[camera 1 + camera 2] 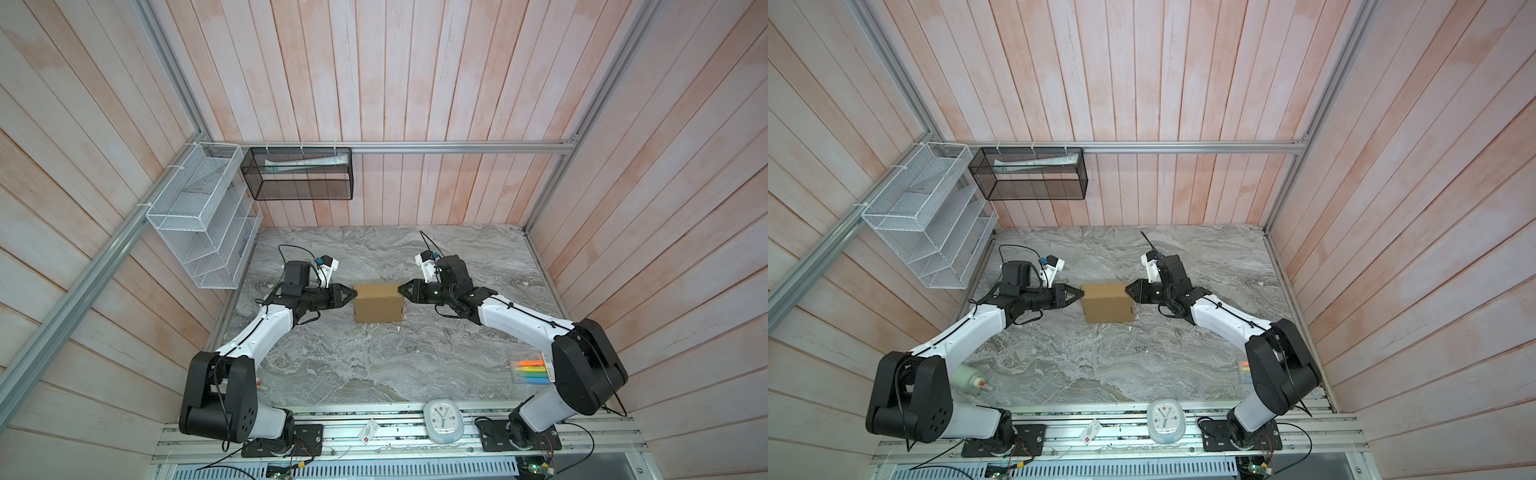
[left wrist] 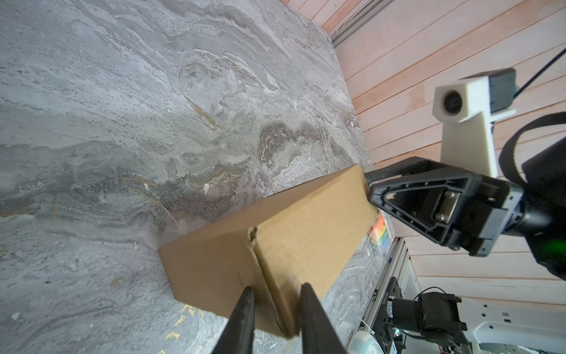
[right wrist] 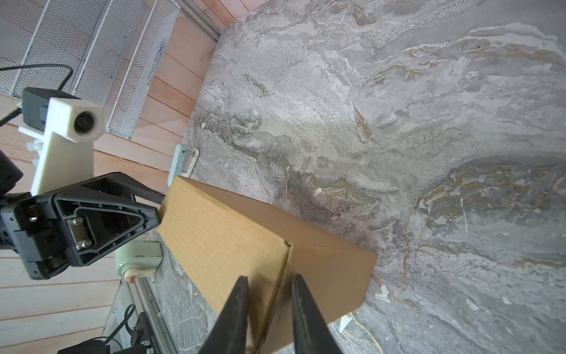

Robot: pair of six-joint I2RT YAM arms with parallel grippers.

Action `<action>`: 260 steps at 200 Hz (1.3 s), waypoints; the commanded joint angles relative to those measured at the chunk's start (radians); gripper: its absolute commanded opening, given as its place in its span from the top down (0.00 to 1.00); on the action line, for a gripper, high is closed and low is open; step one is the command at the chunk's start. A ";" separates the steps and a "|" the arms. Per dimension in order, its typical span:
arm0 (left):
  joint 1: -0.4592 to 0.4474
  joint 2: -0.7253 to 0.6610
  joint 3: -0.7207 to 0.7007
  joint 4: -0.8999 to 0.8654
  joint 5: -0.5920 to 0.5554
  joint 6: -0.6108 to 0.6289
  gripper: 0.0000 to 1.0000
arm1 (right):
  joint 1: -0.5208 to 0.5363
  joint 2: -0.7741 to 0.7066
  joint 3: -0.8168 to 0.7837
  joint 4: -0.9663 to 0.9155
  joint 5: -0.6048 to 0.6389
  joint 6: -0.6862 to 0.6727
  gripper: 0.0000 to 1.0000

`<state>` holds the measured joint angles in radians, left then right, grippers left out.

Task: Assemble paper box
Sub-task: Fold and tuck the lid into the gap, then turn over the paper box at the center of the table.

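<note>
Paper box (image 1: pixel 377 305), plain brown and folded shut, stands mid-table (image 1: pixel 374 374) between both grippers. Left gripper (image 1: pixel 355 294) and right gripper (image 1: pixel 399 289): jaws narrowly apart, astride opposite end edges. Tag (image 1: pixel 368 432) on front rail: print unreadable.

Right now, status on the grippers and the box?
Jaws apart on left gripper and right gripper, straddling opposite ends of the paper box. Box folded shut, on table. Nearby: marker case, by right arm.

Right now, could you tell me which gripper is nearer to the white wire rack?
Left. The left gripper is at the end of the cardboard box on the side of the white wire rack; the right gripper is at the box's opposite end, farther from the rack.
</note>
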<state>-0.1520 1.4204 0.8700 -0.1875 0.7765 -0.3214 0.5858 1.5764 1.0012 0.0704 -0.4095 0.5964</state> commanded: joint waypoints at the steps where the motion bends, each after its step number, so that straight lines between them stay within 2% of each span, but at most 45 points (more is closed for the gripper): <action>1: -0.012 -0.024 -0.028 -0.006 0.000 -0.003 0.72 | 0.010 0.003 -0.029 -0.020 -0.034 -0.023 0.75; 65: -0.015 -0.047 -0.050 0.003 0.011 -0.024 0.72 | 0.023 -0.038 -0.065 -0.032 -0.033 -0.039 0.75; 132: -0.036 -0.073 -0.081 0.014 0.006 -0.042 0.73 | 0.081 -0.094 -0.104 -0.076 0.069 -0.118 0.75; 260: -0.049 -0.194 -0.165 0.003 -0.032 -0.074 0.73 | 0.103 -0.131 -0.169 -0.013 0.053 -0.068 0.74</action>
<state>-0.1852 1.2472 0.7269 -0.1871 0.7311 -0.3859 0.6647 1.4471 0.8745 0.0807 -0.3347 0.5175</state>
